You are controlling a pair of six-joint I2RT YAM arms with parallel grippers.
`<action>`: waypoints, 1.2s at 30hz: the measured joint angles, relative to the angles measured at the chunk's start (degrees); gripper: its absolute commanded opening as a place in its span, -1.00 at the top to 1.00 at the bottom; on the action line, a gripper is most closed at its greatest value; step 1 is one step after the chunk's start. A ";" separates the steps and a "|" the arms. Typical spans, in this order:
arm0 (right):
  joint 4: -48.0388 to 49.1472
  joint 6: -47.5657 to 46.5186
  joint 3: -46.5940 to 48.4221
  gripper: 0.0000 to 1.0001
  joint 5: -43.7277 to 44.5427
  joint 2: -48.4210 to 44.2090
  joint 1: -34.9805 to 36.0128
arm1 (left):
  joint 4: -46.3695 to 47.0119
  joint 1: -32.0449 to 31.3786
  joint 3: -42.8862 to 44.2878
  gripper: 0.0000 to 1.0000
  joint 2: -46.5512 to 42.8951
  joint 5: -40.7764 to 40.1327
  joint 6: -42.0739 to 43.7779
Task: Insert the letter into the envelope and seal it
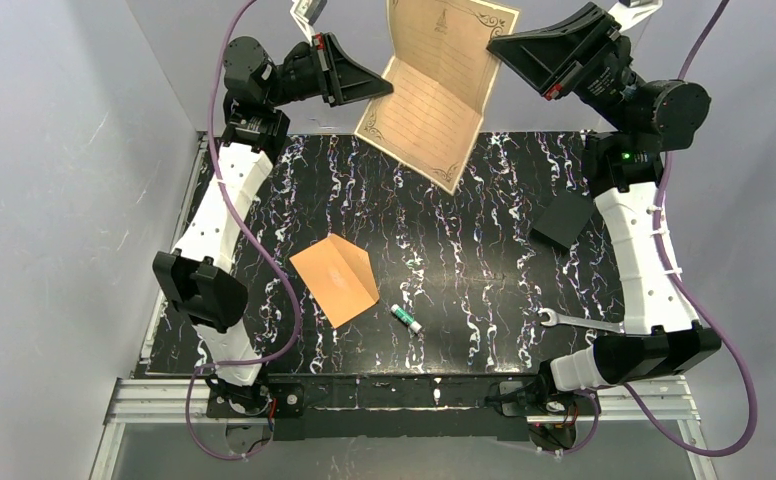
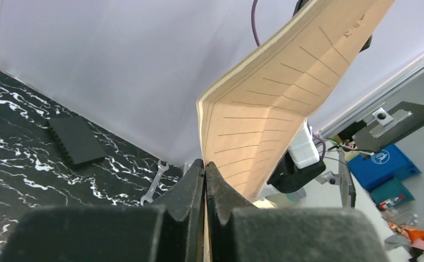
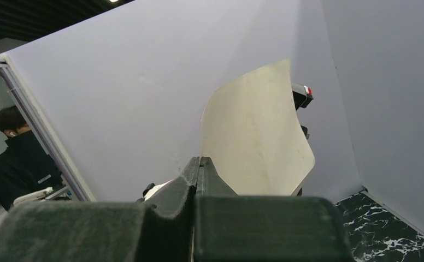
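Note:
The letter point(image 1: 442, 85), a pale tan lined sheet with an ornate border, hangs bent along a crease high above the far side of the table. My left gripper point(image 1: 382, 88) is shut on its left edge; its lined face shows in the left wrist view point(image 2: 264, 103). My right gripper point(image 1: 499, 45) is shut on its upper right edge; its plain back shows in the right wrist view point(image 3: 253, 142). The orange-brown envelope point(image 1: 336, 279) lies flat on the black marbled table point(image 1: 464, 290), left of centre, well below both grippers.
A small green-capped tube point(image 1: 405, 319) lies right of the envelope. A wrench point(image 1: 579, 321) lies at the near right. A black block point(image 1: 564, 220) sits by the right arm. Grey walls close in the back and sides. A person point(image 3: 16, 153) stands outside.

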 measured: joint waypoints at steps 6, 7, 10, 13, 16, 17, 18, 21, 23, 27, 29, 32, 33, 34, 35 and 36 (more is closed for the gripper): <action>-2.12 -2.54 -0.13 0.80 -0.37 0.00 0.02 | 2.21 1.01 -2.01 1.00 0.00 0.66 -1.53; -2.58 -3.21 -0.39 0.66 -0.72 -0.02 0.02 | 2.40 1.46 -2.45 1.00 0.00 0.35 -1.84; -3.87 -5.73 -2.25 -0.02 -2.54 -0.24 0.07 | 2.86 3.37 -3.74 1.00 0.00 -1.33 -3.54; -4.55 -7.89 -5.57 -0.45 -5.73 -0.87 0.09 | 2.97 5.09 -4.44 1.00 0.22 -3.13 -6.36; -4.85 -9.49 -8.52 -0.57 -9.46 -1.01 0.57 | 3.50 6.19 -4.87 1.00 0.70 -4.70 -9.05; -4.96 -9.86 -9.33 -0.58 -10.43 -0.98 0.98 | 3.76 6.21 -5.09 1.00 0.85 -5.07 -9.57; -5.29 -10.19 -10.03 -0.59 -11.21 -0.98 1.57 | 3.98 6.16 -5.29 1.00 1.03 -5.20 -10.10; -7.89 -11.76 -10.78 -0.60 -12.15 -0.96 3.26 | 4.35 6.01 -5.44 1.00 1.49 -5.31 -10.86; -12.11 -14.97 -10.40 -0.61 -11.39 -1.01 3.85 | 4.59 5.99 -5.44 1.00 1.62 -5.16 -10.78; -22.64 -22.47 -8.07 -0.61 -4.00 -1.09 3.89 | 5.95 5.99 -6.67 1.00 1.46 -3.67 -8.52; -24.57 -24.02 -8.07 -0.59 -0.68 -1.31 3.85 | 6.19 5.99 -8.50 1.00 1.18 -2.47 -6.97; -26.69 -26.60 -8.07 -0.66 1.75 -1.05 4.04 | 5.99 5.97 -10.82 1.00 1.11 -0.15 -4.74; -27.74 -28.50 -8.07 -0.69 1.92 -0.79 4.42 | 5.99 5.97 -11.47 1.00 1.07 1.14 -3.87; -29.29 -30.93 -8.00 -0.70 1.92 -0.48 5.01 | 6.05 5.92 -11.93 1.00 0.98 1.95 -3.10; -31.67 -33.99 -7.87 -0.71 1.95 -0.07 6.01 | 6.01 5.84 -12.41 1.00 0.79 3.08 -2.36; -34.29 -37.16 -7.65 -0.71 1.84 0.52 7.21 | 6.08 5.81 -12.81 1.00 0.59 4.04 -1.70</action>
